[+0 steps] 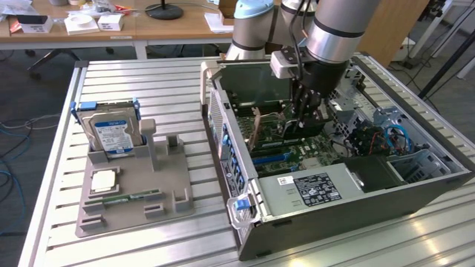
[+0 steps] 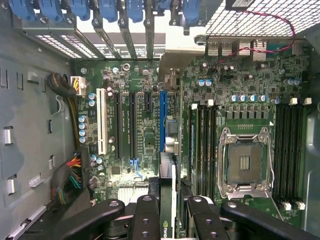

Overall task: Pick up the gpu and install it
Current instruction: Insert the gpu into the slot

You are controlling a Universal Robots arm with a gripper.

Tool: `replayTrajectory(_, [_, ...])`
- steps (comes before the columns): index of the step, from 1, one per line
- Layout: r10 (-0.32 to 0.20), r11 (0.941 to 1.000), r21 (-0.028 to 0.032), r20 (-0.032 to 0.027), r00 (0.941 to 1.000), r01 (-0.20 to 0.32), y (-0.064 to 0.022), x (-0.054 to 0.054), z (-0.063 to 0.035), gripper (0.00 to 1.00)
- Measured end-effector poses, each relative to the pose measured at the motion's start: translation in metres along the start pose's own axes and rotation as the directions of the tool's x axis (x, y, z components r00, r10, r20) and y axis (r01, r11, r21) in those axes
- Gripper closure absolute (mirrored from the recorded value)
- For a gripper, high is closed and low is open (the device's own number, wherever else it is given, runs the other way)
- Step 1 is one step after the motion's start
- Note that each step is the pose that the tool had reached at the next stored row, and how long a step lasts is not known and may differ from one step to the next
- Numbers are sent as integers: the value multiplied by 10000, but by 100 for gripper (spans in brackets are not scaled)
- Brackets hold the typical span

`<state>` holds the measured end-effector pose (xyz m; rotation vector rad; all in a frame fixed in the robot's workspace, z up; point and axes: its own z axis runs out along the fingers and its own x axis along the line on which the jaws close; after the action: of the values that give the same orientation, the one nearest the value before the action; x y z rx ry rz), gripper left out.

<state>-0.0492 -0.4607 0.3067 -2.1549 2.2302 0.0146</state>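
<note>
Black metal tool [image 2: 172, 201] pinches the thin flat gpu [image 2: 167, 172] edge-on above green motherboard [image 2: 148, 131].

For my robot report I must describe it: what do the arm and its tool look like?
The arm is a silver-grey tube with a pale blue joint cap. A black cable runs down to a pale box at the wrist. The tool is black, with bolted link fingers.

Silver arm [image 1: 337, 30], pale-blue joint cap [image 1: 255, 8], black cables [image 1: 296, 28], black fingers [image 2: 145, 220], possibly screw-studded.
</note>
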Motion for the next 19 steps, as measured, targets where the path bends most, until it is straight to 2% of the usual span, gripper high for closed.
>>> replayTrajectory(4, [0,10000,0,1,10000,0,1,1,7,74])
replayTrajectory(8, [0,10000,0,1,10000,0,2,3,76,74])
replayTrajectory(9, [0,10000,0,1,10000,0,4,6,164,74])
replayTrajectory(10, [0,10000,0,-1,10000,0,5,7,184,74])
replayTrajectory(19, [1,10000,0,0,10000,-1,10,7,185,74])
